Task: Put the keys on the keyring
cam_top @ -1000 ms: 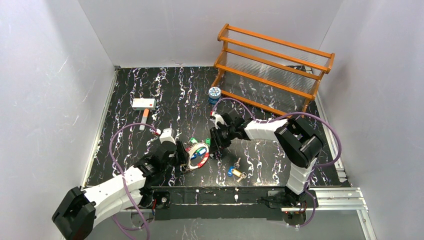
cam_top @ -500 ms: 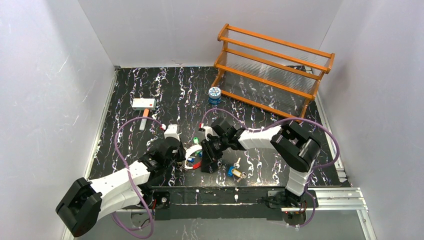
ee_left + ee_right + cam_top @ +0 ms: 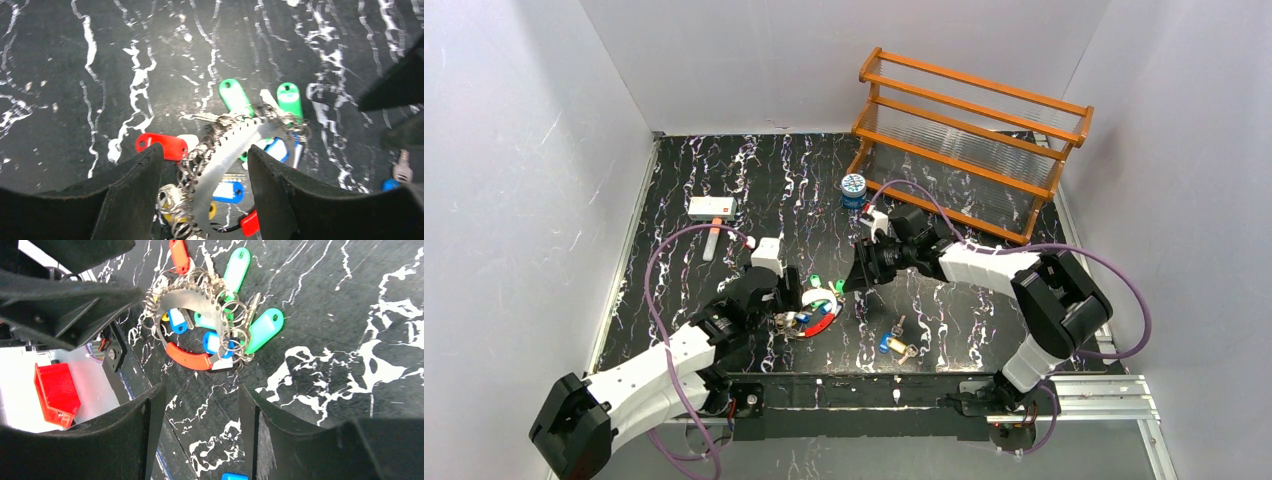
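Note:
The keyring [image 3: 816,318] is a wide silvery band with a red segment. It lies on the black marbled table, hung with small rings, green, red and blue tags [image 3: 264,328] and keys. My left gripper [image 3: 782,312] is open and hovers above the band [image 3: 235,150]. Its fingers [image 3: 135,190] stand clear of the band. My right gripper [image 3: 856,283] hovers just right of the ring, open with nothing between its fingers [image 3: 150,425]. Loose keys [image 3: 894,342] lie nearer the front edge: one blue-headed, one gold and a silver key [image 3: 401,170].
An orange wooden rack [image 3: 969,130] stands at the back right, with a small blue-and-white tin [image 3: 853,187] in front of it. A white box with a red mark [image 3: 711,207] and a white tube [image 3: 713,240] lie at the back left.
The left gripper closed on the keyring and has now opened above it. The right gripper drew back up and to the right, away from the ring, and opened.

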Available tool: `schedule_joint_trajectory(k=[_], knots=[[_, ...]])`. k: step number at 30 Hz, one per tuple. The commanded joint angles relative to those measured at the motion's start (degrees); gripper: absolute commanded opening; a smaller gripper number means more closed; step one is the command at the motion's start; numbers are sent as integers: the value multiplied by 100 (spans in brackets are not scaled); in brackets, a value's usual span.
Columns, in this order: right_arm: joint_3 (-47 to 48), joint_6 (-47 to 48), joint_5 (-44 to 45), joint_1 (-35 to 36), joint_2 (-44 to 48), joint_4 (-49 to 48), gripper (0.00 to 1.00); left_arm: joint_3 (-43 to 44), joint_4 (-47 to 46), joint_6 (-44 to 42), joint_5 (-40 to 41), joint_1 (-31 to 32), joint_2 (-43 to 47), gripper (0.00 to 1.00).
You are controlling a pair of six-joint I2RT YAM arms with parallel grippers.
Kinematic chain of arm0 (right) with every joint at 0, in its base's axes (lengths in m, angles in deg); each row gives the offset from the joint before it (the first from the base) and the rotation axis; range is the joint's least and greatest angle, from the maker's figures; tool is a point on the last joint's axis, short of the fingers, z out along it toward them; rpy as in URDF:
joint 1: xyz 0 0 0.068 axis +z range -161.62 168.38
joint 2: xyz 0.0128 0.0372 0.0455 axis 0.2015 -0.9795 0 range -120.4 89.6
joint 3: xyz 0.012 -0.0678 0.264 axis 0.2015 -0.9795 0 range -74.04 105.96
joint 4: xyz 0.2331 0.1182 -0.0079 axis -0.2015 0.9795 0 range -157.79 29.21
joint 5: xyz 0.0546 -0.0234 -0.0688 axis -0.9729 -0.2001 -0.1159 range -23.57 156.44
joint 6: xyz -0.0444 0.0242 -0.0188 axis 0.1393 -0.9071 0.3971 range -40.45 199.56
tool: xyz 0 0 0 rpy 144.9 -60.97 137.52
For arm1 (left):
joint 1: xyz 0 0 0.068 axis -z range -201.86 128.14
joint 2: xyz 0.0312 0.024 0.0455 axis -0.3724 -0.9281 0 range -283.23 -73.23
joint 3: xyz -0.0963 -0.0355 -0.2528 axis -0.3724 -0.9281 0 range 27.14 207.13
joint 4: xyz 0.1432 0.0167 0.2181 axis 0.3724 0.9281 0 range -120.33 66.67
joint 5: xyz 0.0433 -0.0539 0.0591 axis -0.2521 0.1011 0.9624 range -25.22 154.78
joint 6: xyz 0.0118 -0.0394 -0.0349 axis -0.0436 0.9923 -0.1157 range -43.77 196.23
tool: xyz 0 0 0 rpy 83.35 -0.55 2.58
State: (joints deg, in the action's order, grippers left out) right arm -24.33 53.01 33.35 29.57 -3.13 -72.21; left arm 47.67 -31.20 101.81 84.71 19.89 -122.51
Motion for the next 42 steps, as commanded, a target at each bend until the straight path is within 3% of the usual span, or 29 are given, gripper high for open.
schedule_joint_trajectory(k=[1, 11, 16, 27, 34, 42], knots=[[-23, 236, -166, -133, -153, 2, 62, -120, -507, -325, -801, -2, 246, 61], [367, 435, -487, -135, -918, 82, 44, -697, -2142, -1025, -2122, -6, 212, 54], [479, 477, -396, -137, -1043, 28, 42, -767, -2427, -1714, -2426, -1, 112, 50], [475, 335, -783, 31, -1580, -427, 26, -882, -2612, -3532, -2759, -1, 478, 48], [305, 382, -574, 114, -1235, -394, 26, -880, -2604, -3838, -2847, -1, 431, 48], [265, 681, -37, 56, -793, -37, 37, -906, -2798, -4092, -3149, -2, 72, 43]])
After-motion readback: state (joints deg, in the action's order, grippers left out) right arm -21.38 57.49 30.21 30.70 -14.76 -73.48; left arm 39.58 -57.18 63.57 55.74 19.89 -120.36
